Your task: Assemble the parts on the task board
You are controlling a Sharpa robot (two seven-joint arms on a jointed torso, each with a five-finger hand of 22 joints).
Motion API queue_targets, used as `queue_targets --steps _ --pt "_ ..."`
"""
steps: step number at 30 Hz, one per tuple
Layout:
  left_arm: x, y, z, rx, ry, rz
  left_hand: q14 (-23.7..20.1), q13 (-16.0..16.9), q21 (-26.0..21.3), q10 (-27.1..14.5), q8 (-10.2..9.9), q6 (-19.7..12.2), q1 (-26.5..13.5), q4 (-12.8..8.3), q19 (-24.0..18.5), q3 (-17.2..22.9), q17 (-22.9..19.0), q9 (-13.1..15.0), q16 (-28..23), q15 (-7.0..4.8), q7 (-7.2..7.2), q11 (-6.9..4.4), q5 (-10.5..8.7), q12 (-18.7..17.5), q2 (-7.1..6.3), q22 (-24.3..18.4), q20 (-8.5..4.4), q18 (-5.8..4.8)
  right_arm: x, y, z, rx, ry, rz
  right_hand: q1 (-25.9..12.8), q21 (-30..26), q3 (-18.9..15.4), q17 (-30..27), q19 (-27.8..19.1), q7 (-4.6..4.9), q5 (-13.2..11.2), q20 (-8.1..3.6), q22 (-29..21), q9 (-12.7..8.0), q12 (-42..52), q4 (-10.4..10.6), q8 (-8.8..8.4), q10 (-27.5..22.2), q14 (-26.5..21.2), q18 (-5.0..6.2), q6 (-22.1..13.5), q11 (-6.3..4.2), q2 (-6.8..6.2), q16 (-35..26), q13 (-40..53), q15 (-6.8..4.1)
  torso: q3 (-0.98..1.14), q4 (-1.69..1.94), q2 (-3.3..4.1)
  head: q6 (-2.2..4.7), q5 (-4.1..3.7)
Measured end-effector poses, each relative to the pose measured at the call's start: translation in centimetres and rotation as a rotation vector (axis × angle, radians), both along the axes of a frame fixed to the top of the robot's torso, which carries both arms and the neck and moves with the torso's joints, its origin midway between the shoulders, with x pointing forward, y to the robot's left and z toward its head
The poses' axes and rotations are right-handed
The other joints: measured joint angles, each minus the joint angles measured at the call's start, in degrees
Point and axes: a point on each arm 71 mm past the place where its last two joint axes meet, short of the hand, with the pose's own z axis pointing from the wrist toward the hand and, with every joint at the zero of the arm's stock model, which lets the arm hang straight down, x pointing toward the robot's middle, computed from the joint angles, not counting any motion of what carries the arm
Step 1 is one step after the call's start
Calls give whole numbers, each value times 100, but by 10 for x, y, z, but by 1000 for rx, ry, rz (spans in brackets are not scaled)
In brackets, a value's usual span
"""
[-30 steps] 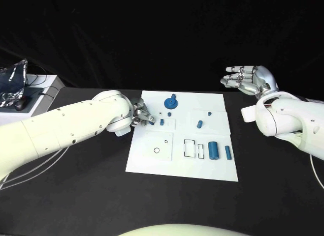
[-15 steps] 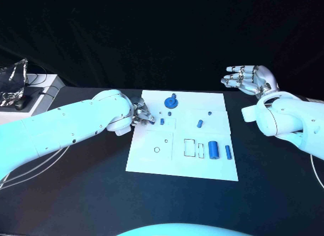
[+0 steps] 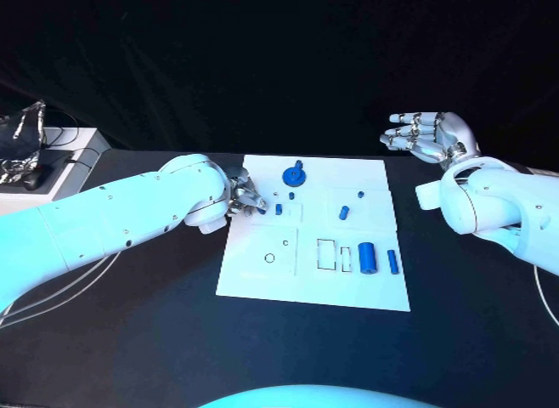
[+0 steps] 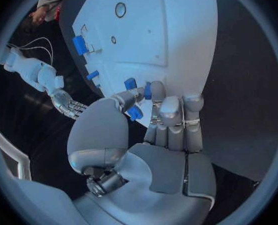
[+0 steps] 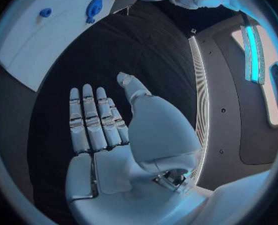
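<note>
The left hand (image 4: 153,116) is pinching a small blue part (image 4: 135,113) at its fingertips, likely light, rigid and slippery, while the right hand (image 3: 426,136) is hovering spread, holding nothing.

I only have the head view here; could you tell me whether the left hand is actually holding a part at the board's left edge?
Observer: It looks so. In the left wrist view, the left hand pinches a small blue part between the thumb and a finger.
Operator: Thank you. Is anything else close to those fingers?
Observer: Another blue part sits right by a fingertip, over the task board. I cannot tell whether they touch.
Operator: And is the right palm empty?
Observer: Yes. The right wrist view shows the right hand with a bare palm and straight fingers, above the black table.
</note>
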Motion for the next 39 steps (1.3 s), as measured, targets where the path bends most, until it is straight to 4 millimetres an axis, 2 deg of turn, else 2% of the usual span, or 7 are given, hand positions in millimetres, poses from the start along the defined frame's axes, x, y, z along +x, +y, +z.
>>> queue_targets --steps 15,24,30,33,39 --pt "-1 0 -1 -2 -3 0 22 -1 0 42 -36 41 26 -34 21 -34 14 -35 0 -22 0 -20 -5 -25 -26 -8 -21 0 0 0 0 0 1 0 0 0 0 0 -22 -20 0 22 0 -5 0 0 -22 0 -21 0 -22 0 0 0 0 22 -3 5 -2 -18 -14" --pt "-2 1 -1 4 -6 -1 43 9 0 83 -143 145 66 -223 63 -229 29 -137 0 -43 -3 -41 -22 -26 -71 -15 -63 0 0 0 0 0 2 -1 0 0 -16 0 -22 -26 0 22 0 -4 0 -16 -22 -21 -21 0 -56 21 0 0 0 21 -7 5 -6 -33 -7" --pt "-2 2 -1 7 -7 2 42 9 -1 95 -187 247 133 54 83 -544 28 -168 0 -43 -63 -50 -34 -26 -139 -25 -83 0 0 -1 -1 0 3 -1 0 0 -16 0 -43 -26 0 43 0 -4 0 -16 -22 -21 -21 0 -56 21 0 0 0 21 -9 8 -7 -35 -9" --pt "-2 3 -1 9 -7 5 42 9 -1 104 -199 328 124 164 95 -654 28 -147 0 -43 -145 -59 -54 -26 -149 -32 -95 0 -1 -1 -1 0 3 -2 0 0 -16 1 -78 -26 0 49 -7 -4 0 -16 -22 -21 -62 0 -56 21 0 0 0 22 -8 6 -7 -36 -9" --pt "-2 4 -2 11 -8 11 42 9 -1 104 -200 401 126 301 104 -861 28 -114 0 -43 -194 -59 -75 -26 -164 -32 -103 0 -1 -1 -1 0 4 -1 0 0 -16 1 -136 -26 0 51 -7 -4 0 -16 -22 -21 -62 1 -56 21 0 0 0 21 -4 4 -7 -27 -9"
